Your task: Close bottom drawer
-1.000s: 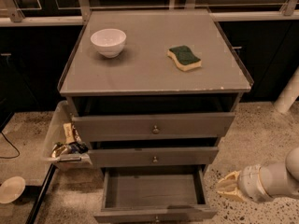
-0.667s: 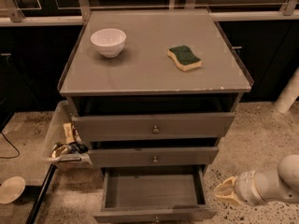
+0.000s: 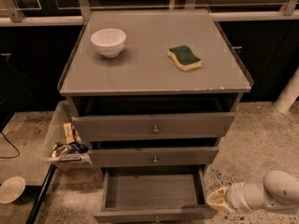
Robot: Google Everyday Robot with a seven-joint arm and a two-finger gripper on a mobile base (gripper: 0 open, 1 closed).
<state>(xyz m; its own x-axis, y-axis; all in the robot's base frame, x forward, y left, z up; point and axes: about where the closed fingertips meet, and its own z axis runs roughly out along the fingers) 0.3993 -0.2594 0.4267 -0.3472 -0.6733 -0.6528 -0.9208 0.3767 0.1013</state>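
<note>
Bottom drawer (image 3: 154, 191) standing open, your hand (image 3: 215, 201) beside its right front corner (open or closed, can't tell)

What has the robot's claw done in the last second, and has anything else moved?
The claw has sunk lower and edged slightly left, beside the right front corner of the open bottom drawer. Nothing was taken hold of. The drawer is pulled out as far as before; the bowl and sponge on top have not moved.

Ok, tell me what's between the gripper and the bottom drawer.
Nothing: in the camera view the gripper sits just beside the right wall of the open bottom drawer, over speckled floor; whether they touch is unclear.
</note>
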